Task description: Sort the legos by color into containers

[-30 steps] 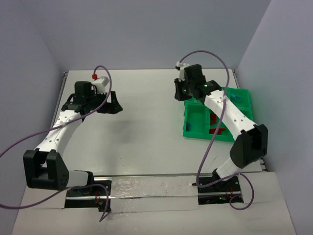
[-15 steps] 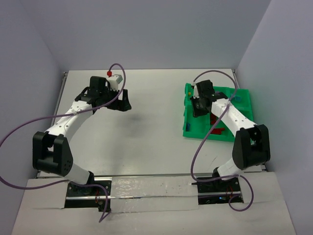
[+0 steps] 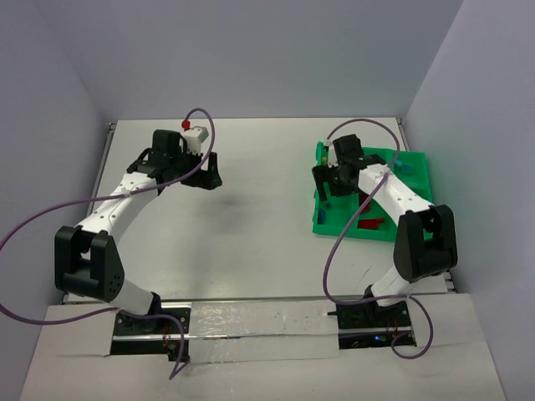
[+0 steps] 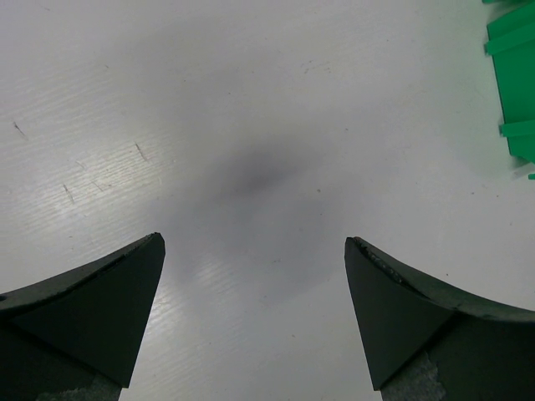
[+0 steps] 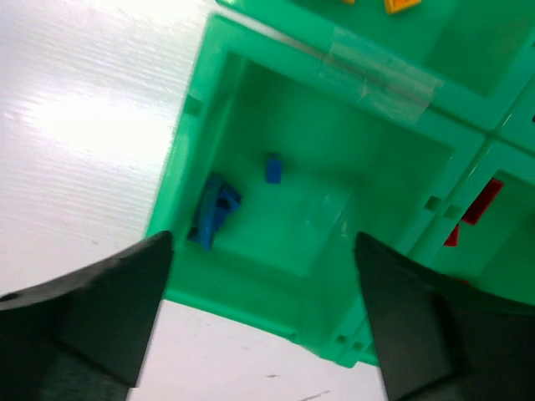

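Nearest the arm bases, the open stretch of counter is seen bare from above. No loose bricks can be made out there, though they're tiny, so a few could be missed.

The green tray is parked toward the counter's right edge. The right hand is held over the tray's near-left corner compartment, fingers spread wide with nothing pinched between them. Two blue legos are lying on that compartment's floor, one against the left wall and one nearer the middle. So the drop-off of a blue piece looks done, at a guess.

Red legos are seen next door, and orange bits past the taped divider.

For the next move, the hand would need to be lifted clear of the raised walls, then swung left where room is plentiful. The right side is tighter.

Further back on the left half, the left hand is hung over bare counter, fingers wide apart and empty.
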`<state>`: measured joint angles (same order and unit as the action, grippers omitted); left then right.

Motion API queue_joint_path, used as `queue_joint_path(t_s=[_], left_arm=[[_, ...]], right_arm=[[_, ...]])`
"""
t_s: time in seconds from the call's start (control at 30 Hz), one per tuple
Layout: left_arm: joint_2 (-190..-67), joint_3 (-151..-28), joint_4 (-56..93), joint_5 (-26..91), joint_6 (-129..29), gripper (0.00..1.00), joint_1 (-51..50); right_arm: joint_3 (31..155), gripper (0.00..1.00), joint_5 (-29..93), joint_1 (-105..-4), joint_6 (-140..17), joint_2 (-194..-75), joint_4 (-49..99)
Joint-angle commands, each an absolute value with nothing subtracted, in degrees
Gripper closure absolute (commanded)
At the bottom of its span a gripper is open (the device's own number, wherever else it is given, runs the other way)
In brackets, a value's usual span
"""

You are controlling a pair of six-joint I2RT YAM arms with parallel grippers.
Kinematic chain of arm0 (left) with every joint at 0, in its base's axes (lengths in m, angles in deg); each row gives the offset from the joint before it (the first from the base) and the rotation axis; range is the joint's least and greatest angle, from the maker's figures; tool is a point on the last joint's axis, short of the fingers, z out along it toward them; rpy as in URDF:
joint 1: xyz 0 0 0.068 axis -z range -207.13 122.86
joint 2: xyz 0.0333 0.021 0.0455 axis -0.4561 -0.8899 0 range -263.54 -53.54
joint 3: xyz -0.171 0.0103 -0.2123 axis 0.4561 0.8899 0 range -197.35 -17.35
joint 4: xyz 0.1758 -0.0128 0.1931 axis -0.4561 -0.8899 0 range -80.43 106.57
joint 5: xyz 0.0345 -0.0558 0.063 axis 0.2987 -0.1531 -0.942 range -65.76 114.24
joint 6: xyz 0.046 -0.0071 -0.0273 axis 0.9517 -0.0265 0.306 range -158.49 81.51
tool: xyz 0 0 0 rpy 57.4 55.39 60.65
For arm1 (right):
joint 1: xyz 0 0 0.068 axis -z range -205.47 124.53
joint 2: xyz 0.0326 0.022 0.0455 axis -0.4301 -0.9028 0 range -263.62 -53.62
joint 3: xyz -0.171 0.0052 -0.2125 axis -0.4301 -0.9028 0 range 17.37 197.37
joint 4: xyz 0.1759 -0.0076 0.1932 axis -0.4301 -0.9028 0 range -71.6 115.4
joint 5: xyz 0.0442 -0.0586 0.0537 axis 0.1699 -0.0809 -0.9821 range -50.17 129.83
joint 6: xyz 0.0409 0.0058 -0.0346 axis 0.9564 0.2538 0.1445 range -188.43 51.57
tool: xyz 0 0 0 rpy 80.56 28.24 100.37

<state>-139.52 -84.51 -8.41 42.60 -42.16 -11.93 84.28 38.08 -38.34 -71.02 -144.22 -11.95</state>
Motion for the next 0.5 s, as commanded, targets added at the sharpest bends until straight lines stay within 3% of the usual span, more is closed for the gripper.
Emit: queue_joint_path(t_s=[0.0, 0.47], left_arm=[[-135.6, -85.3, -7.4, 41.4, -40.8, 0.01, -12.2], [-120.8, -80.0, -5.0, 26.8, -41.0, 0.01, -13.2]], right_arm=[[89.1, 0.00, 36.1, -38.1, -71.2, -138.5, -12.4], [75.1, 0.00, 36.9, -37.3, -66.6, -114.1, 6.0]])
